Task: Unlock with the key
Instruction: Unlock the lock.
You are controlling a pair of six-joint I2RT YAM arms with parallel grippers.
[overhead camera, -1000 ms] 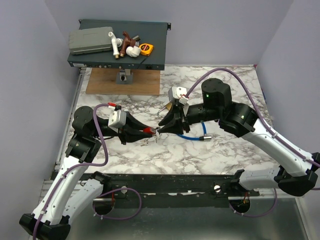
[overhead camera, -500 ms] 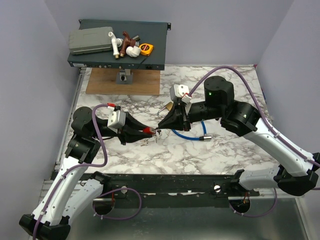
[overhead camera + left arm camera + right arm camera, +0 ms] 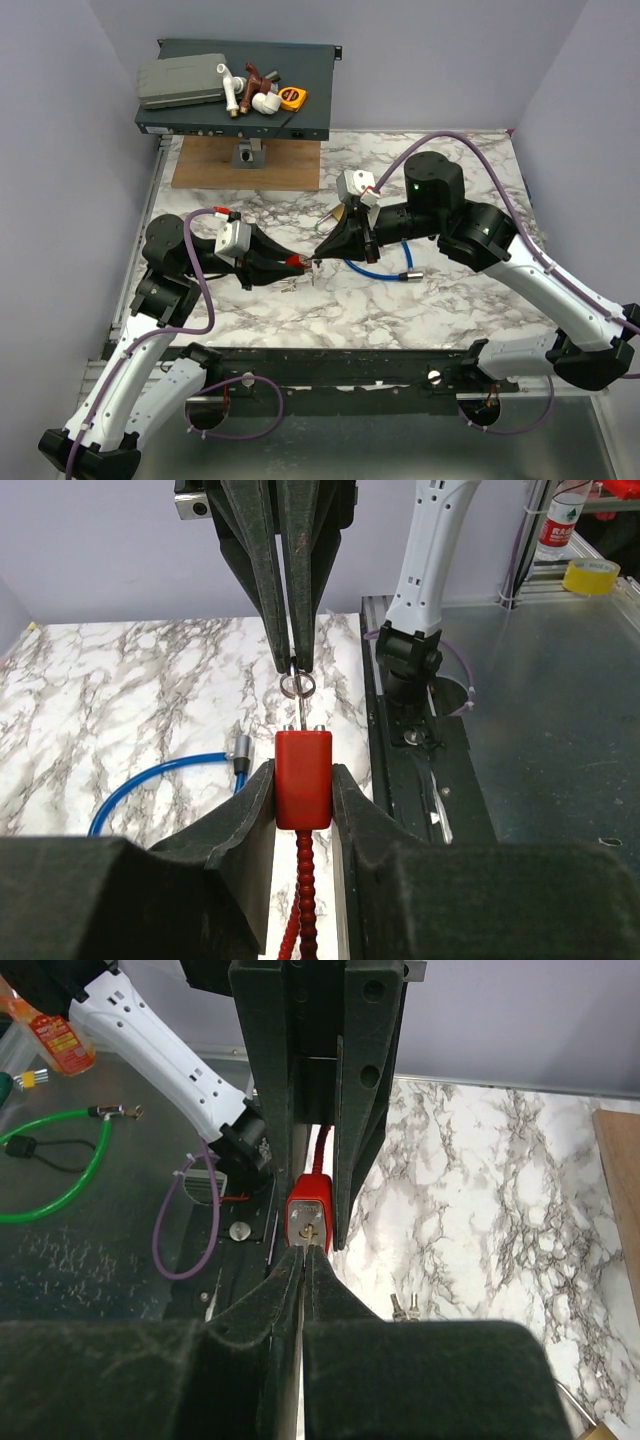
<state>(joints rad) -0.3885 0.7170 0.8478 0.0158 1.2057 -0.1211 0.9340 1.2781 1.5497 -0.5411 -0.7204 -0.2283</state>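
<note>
**Position.** The key [image 3: 299, 710] is a thin metal shaft with a small ring at its outer end. It sits in the gap between the two grippers, which meet nose to nose above the marble table [image 3: 450, 320]. Its inner end meets the end face of a red block [image 3: 303, 778] on a red cord.

**Grip states.**
- The left gripper [image 3: 303, 792] is clamped on the red block, one finger on each side face.
- The right gripper [image 3: 296, 666] has its tips pressed together on the ring, only at their very ends.

**Orientation.** The key's long axis runs straight out ahead of the left fingertips. It is in line with both grippers. The ring end points at the right gripper and the other end at the block.

**Step in hand (judged).** The key looks seated, and turning is due.
1. Roll the right wrist about the shaft's own line.
2. Hold the left clamp firm against that torque.
3. Apply no sideways load: the shaft is slender and the tip hold is shallow, so it may slip.

**Surroundings.** A blue cable lock [image 3: 160, 785] lies on the table below and to one side of the left fingers.
</note>
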